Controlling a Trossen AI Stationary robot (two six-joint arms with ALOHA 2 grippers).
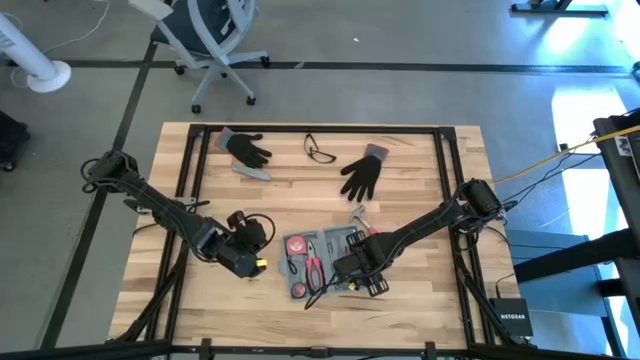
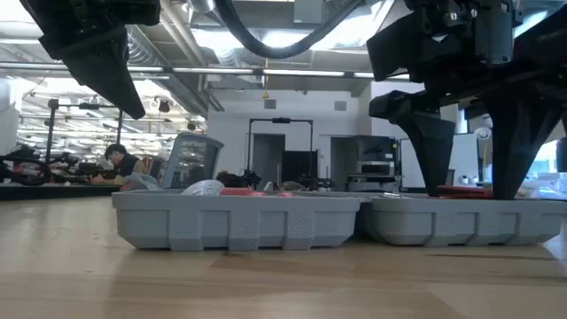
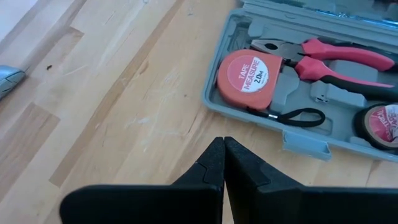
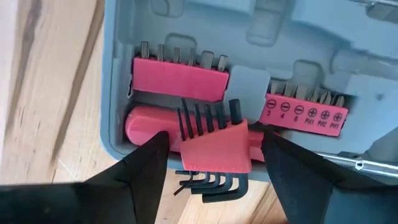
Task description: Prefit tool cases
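The blue-grey tool case [image 1: 322, 262] lies open on the table's near middle, with a tape measure [image 3: 249, 78], pink pliers [image 3: 329, 53] and pink bit holders [image 4: 180, 78] in its recesses. A pink holder of black hex keys [image 4: 214, 146] lies loose across a pink handle at the case's rim. My right gripper [image 4: 214, 155] is open and points down into the case, one finger on either side of the hex-key holder with a gap on each side. My left gripper [image 3: 224, 146] is shut and empty over bare wood just left of the case [image 1: 255, 265].
Two black gloves [image 1: 247, 148] [image 1: 362, 176], glasses [image 1: 320, 150] and a small grey bar [image 1: 252, 171] lie toward the far edge. A small tool [image 1: 360, 214] lies just beyond the case. Bare wood lies left of and near the case. A person [image 2: 120, 159] sits in the room behind.
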